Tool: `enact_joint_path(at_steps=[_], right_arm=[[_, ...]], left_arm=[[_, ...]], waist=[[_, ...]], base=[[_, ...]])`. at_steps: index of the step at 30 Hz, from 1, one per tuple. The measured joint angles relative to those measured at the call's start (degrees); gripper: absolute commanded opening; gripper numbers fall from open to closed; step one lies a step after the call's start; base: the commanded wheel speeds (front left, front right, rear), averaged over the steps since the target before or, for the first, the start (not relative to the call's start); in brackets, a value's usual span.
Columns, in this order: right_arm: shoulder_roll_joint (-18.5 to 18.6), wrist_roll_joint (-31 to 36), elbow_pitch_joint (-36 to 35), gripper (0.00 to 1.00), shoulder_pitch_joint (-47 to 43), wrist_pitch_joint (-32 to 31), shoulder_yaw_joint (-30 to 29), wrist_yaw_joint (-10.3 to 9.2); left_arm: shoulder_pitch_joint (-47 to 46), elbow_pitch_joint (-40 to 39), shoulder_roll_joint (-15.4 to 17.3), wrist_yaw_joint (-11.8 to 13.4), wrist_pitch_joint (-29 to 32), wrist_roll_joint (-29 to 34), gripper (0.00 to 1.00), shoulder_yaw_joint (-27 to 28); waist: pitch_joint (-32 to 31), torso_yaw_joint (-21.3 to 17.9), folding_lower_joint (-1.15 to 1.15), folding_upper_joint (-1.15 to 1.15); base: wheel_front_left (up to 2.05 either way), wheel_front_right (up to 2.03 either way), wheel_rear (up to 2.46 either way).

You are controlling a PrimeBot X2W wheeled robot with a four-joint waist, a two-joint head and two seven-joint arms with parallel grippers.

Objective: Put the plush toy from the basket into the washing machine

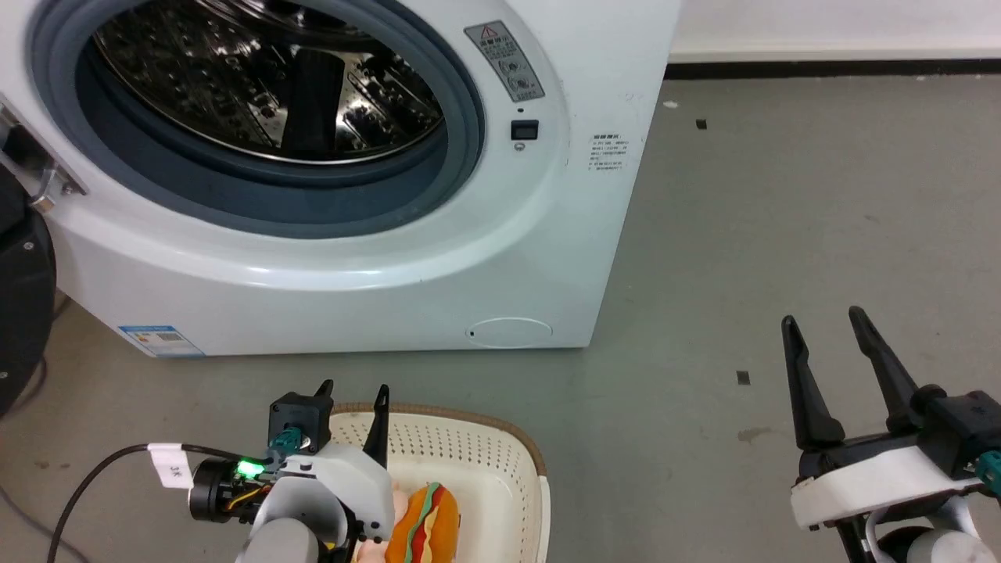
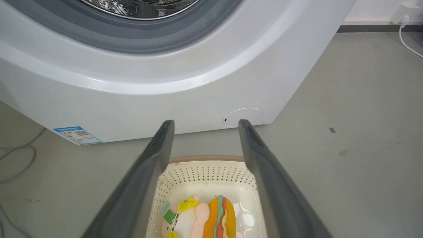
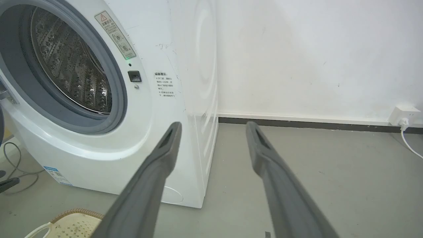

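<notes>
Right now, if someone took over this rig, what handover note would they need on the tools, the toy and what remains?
The left tool is open and empty, poised over the basket and not touching the toy.
The right tool is open and empty, over the floor on the right.
The plush toy lies in the basket, which sits in front of the washing machine. The door is open and the drum is exposed.
Done: nothing grasped yet.
Left: grip the toy, lift it, release it in the drum.
</notes>
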State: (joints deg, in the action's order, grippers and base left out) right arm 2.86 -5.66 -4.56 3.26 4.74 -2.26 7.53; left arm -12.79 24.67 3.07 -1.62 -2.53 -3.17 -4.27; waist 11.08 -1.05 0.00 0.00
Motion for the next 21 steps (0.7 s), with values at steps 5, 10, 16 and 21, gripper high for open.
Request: enact_joint_path(at_steps=[5, 10, 16, 21], right_arm=[[0.0, -0.46, -1.04, 1.0, 1.01, 0.66, -0.27, 0.0], [0.0, -1.48, -1.98, 1.0, 2.39, 1.27, -0.82, 0.0], [0.0, -2.03, -3.31, 1.0, 4.03, 1.97, -1.1, 0.0], [0.0, -2.58, -4.33, 1.0, 5.14, 2.52, -1.36, 0.0]], left_arm=[[-1.79, 3.02, 0.3, -0.1, 1.08, -0.08, 1.0, -0.74], [-3.65, 6.0, 0.93, -0.1, 2.63, -0.14, 1.0, -1.79], [-6.28, 9.54, 1.35, -0.1, 4.11, -0.14, 1.0, -3.03], [-8.63, 12.46, 1.82, -0.43, 5.41, -0.52, 1.0, -4.17]], waist=[[2.77, -0.28, 0.0, 0.0], [5.89, -0.61, 0.0, 0.0], [9.97, -0.93, 0.0, 0.0], [13.45, -1.13, 0.0, 0.0]], base=[[0.0, 0.0, 0.0], [0.0, 0.0, 0.0], [0.0, 0.0, 0.0], [0.0, 0.0, 0.0]])
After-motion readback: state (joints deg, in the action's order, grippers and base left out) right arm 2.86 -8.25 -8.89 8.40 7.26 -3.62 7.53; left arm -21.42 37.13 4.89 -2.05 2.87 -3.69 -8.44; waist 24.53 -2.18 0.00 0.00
